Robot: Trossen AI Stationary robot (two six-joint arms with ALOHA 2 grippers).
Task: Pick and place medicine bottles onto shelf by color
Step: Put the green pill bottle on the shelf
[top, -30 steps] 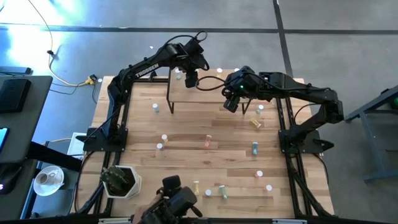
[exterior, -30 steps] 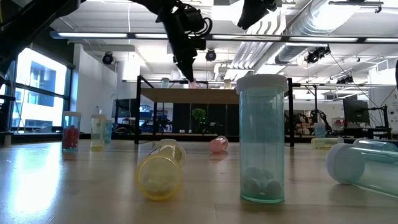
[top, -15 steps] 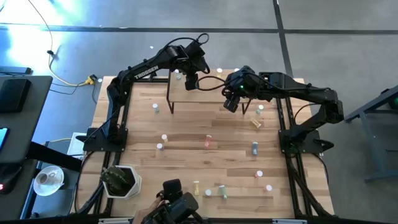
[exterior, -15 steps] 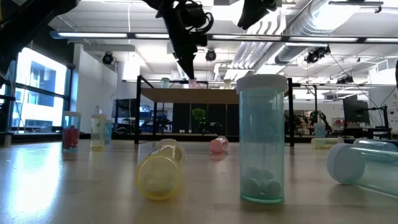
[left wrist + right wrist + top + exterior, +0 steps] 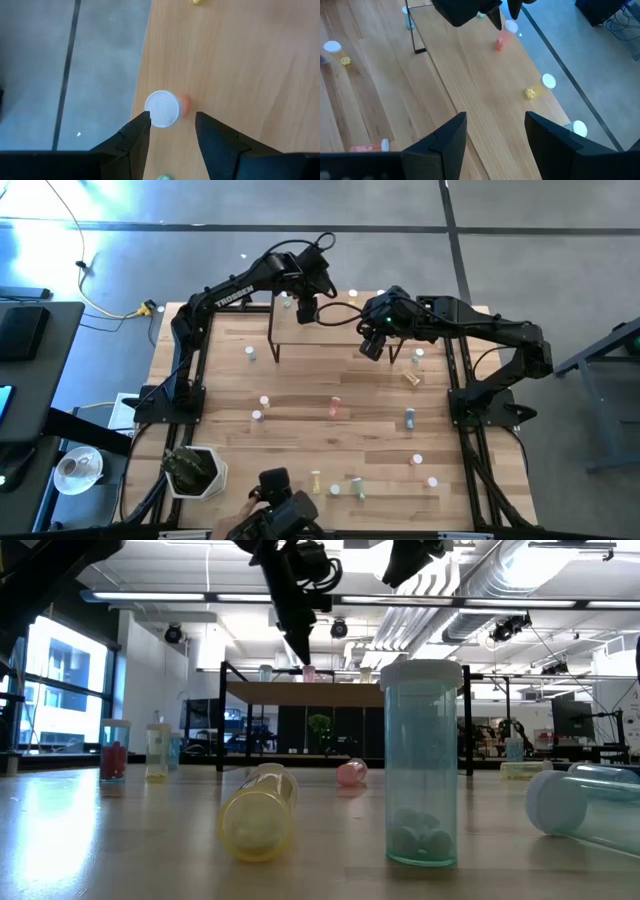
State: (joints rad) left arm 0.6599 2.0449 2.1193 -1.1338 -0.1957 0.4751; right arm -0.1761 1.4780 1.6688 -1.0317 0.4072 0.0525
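Left tool (image 5: pixel 171 131) above one pink bottle (image 5: pixel 165 108)

Bright overhead lighting, floor glare, blurred near bottles

Two dark jointed arms, white TROSSEN lettering on the left, looping black cables, angular black fingers (image 5: pixel 132 137).

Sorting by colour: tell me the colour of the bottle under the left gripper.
Pink-red bottle, white cap; clearest in the left wrist view.
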